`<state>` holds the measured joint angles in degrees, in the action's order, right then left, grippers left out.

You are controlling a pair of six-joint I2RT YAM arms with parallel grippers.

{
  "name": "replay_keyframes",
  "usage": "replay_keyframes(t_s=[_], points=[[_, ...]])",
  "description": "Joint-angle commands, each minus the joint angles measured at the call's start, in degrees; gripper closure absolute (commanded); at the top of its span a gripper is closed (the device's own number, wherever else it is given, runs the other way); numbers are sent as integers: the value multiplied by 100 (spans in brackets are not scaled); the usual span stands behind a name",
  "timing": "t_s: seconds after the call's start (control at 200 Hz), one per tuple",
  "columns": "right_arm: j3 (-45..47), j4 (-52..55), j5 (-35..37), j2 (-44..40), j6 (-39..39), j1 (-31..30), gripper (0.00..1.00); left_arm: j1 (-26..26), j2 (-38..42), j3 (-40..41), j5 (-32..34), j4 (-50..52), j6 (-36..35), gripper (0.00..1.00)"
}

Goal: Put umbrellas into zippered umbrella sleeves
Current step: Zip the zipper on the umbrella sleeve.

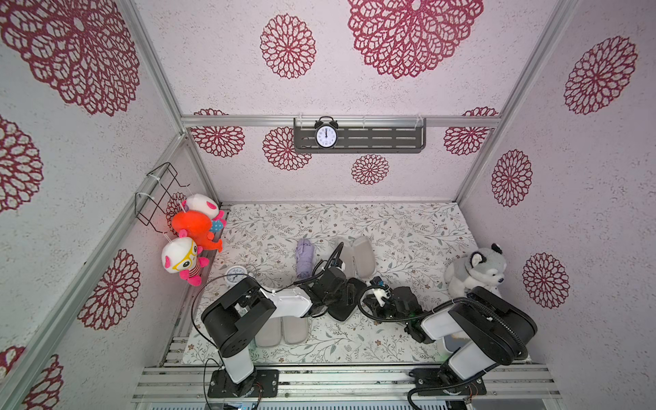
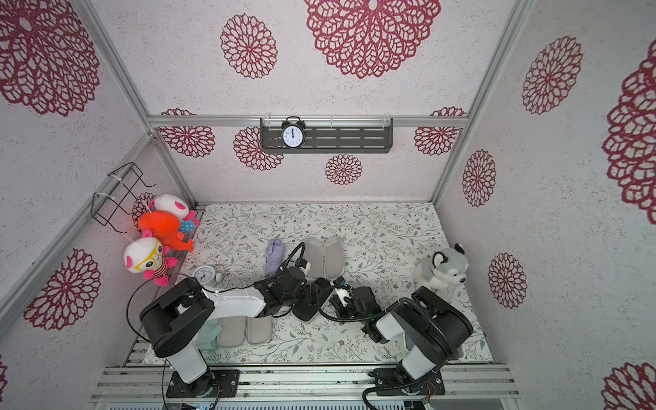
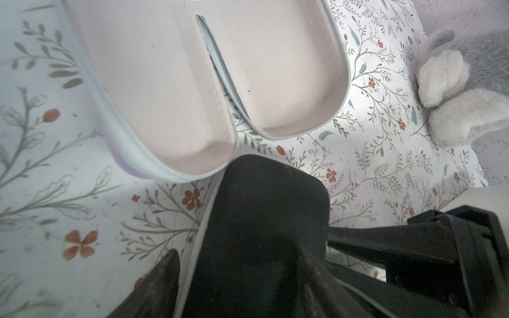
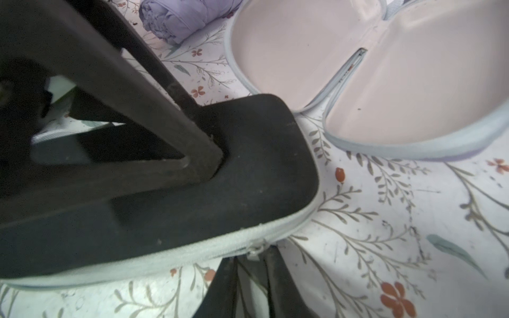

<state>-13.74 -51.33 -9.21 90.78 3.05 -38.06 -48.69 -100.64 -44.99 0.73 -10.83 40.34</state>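
So, the black sleeve (image 4: 248, 179) lies flat mid-table with its halves folded together, and both arms are on it. Best guess is that this is the zipping step. No black umbrella is in sight, so it's presumably inside.

The left gripper (image 3: 239, 261) has its jaws spread. One finger (image 4: 192, 143) presses down on top of the shell and the other sits just off the zip edge. That looks like a brace to stop the case sliding while the zip gets pulled, not a real clamp.

The right gripper (image 4: 248, 278) has its tips right at the zip pull (image 4: 254, 249). Can't tell whether they've pinched it or are just beside it.

In a top view the black sleeve sits at roughly 9 o'clock from the right gripper, touching distance. From the sleeve, the lilac sleeve (image 1: 356, 257) lies open and empty at 12 o'clock, nearly touching. The lilac umbrella (image 1: 305, 257) is on the cloth at about 11 o'clock, not yet packed.
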Motion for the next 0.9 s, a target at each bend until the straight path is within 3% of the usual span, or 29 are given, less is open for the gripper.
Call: replay_keyframes(t_s=[0.0,0.385,0.896], points=[[-178,-73,49,9,58,45,81,-53,-265,166,-82,912,-160,31],[-182,121,81,-183,-11,53,93,-53,-228,166,-56,969,-147,32],[-215,310,-122,-184,110,45,99,-94,-156,234,26,951,-50,31]])
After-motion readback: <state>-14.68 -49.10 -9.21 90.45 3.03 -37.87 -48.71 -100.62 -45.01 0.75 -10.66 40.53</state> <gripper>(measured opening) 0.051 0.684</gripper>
